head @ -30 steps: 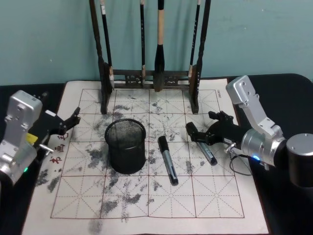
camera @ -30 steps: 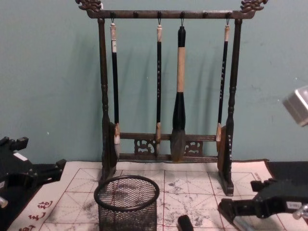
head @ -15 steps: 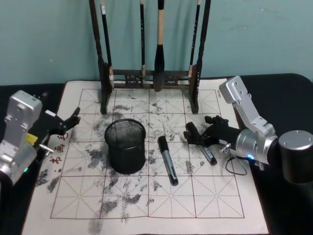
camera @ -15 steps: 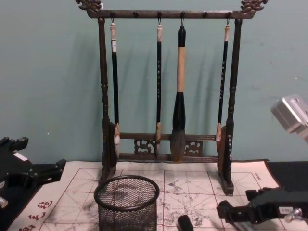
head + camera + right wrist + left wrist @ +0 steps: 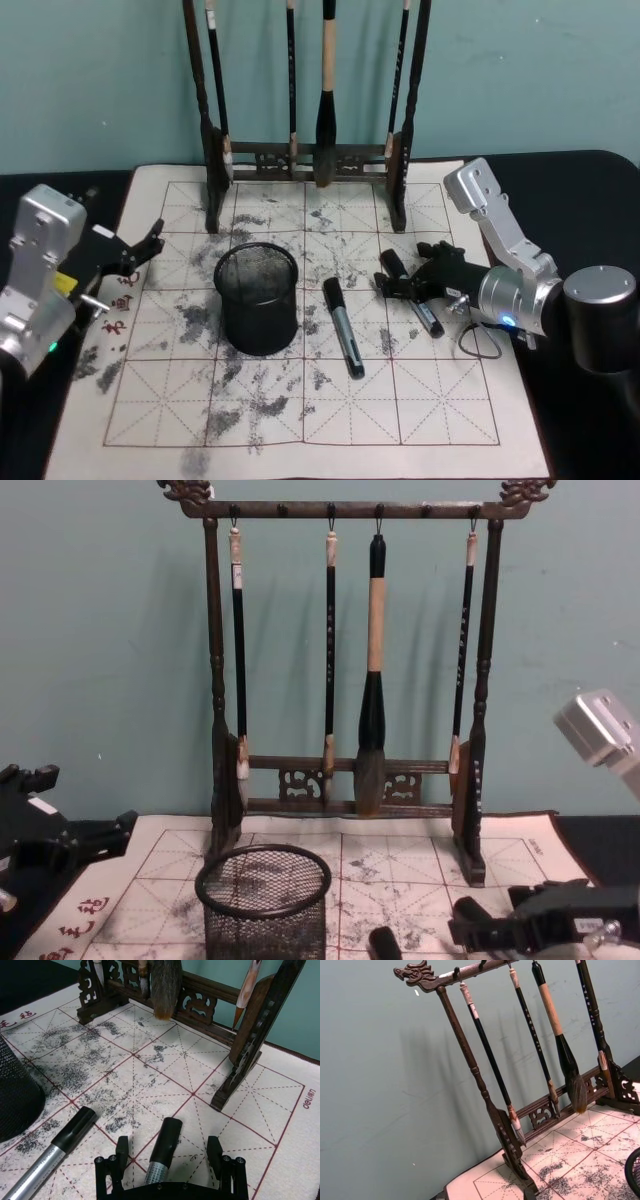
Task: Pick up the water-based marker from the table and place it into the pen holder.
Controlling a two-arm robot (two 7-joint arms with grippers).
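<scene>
Two water-based markers lie on the ink-stained practice mat. One marker (image 5: pixel 343 327) with a black cap and silver barrel rests just right of the pen holder (image 5: pixel 257 297), a black wire-mesh cup standing upright mid-mat. The other marker (image 5: pixel 410 292) lies farther right. My right gripper (image 5: pixel 402 270) is open and low over the mat, one finger on each side of that marker's black cap (image 5: pixel 165 1141), with gaps on both sides. The fingers (image 5: pixel 121 1152) are not touching it. My left gripper (image 5: pixel 148 245) stays open at the mat's left edge, holding nothing.
A tall dark wooden rack (image 5: pixel 310 150) of hanging calligraphy brushes stands along the mat's far edge, its right foot (image 5: pixel 240 1067) close ahead of the right gripper. The black table (image 5: pixel 580 180) surrounds the mat. The mat's front strip is clear of objects.
My right gripper has slid left and lower along the mat, so its open fingers now straddle the right-hand marker's cap. The left arm, pen holder and both markers have not moved.
</scene>
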